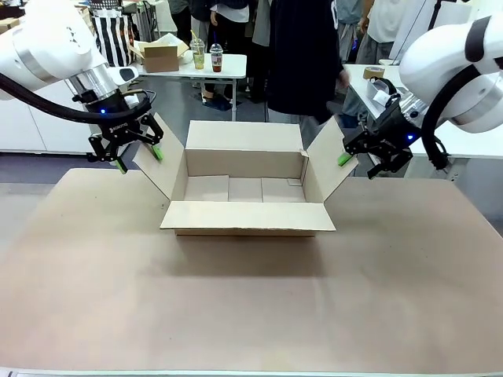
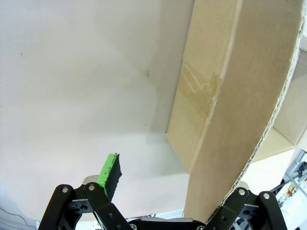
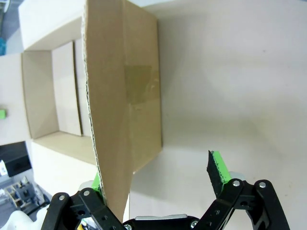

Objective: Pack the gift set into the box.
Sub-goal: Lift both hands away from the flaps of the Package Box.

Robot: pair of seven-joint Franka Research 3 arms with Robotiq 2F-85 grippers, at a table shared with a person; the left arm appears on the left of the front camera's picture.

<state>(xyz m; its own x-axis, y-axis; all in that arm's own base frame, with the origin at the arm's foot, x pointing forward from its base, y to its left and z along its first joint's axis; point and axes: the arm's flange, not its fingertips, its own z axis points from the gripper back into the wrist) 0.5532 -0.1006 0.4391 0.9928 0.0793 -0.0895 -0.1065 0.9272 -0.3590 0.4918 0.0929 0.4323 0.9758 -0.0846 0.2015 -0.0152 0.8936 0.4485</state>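
Note:
The box stands open in the middle of the table, its four flaps spread out and just its bare cardboard floor showing inside. My left gripper is open and straddles the edge of the box's left flap, one green pad on the flap's outer side. On the other side, my right gripper is open the same way around the right flap, with a green pad clear of the cardboard. Neither gripper clamps its flap. The gift set is out of view.
A person in dark clothes stands beyond the box at the far side. Behind them is a white table with a small brown box and two cups. The tan tabletop stretches wide in front of the box.

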